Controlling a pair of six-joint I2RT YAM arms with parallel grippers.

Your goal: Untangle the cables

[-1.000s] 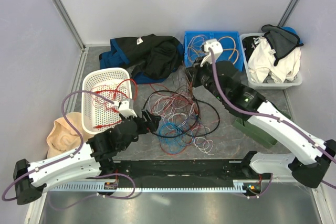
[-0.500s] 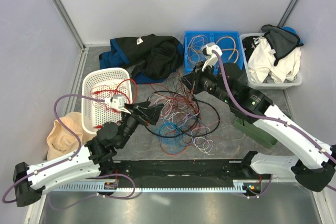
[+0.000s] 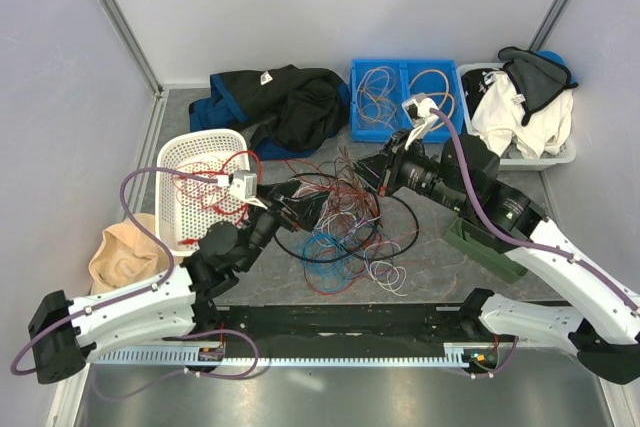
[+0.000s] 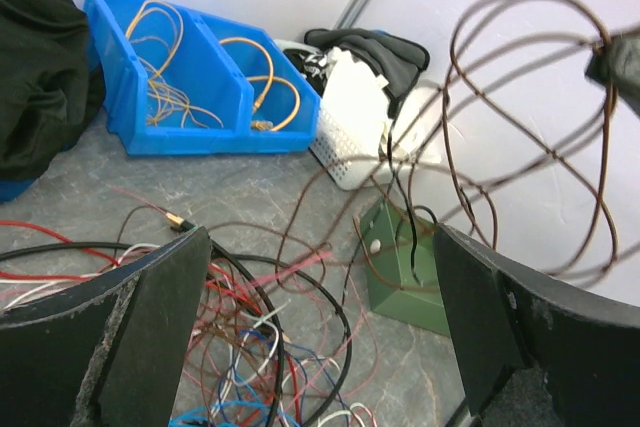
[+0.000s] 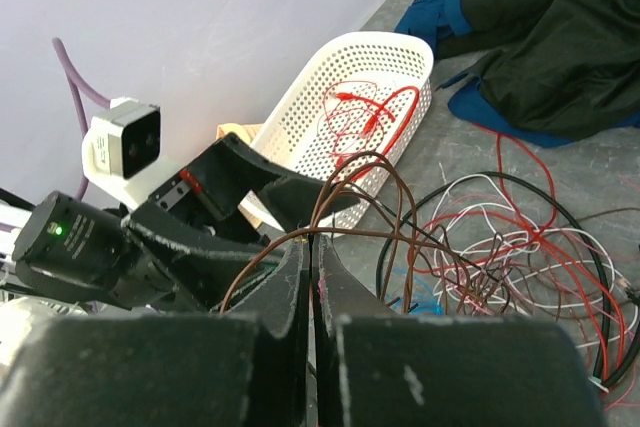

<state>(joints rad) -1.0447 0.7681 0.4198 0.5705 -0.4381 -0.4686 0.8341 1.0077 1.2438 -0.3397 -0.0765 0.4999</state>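
Cables (image 3: 335, 227) lie tangled on the table (image 3: 425, 277) between our hands. Right hand (image 5: 310, 247) pinches a brown cable (image 5: 362, 173); left hand (image 4: 320, 237) is spread, facing its loops. We should lift slowly, pinning the heap.

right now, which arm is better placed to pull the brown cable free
Right: the right pincer is shut on the brown cable, loops lifted off the tangle. The left pincer is open, empty.

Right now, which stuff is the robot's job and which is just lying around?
Job: cable tangle; brown cable pinched in right gripper; open left gripper; white basket and blue bin holding loose cables.
Lying about: dark jacket; beige hat; green box; white crate of clothes.
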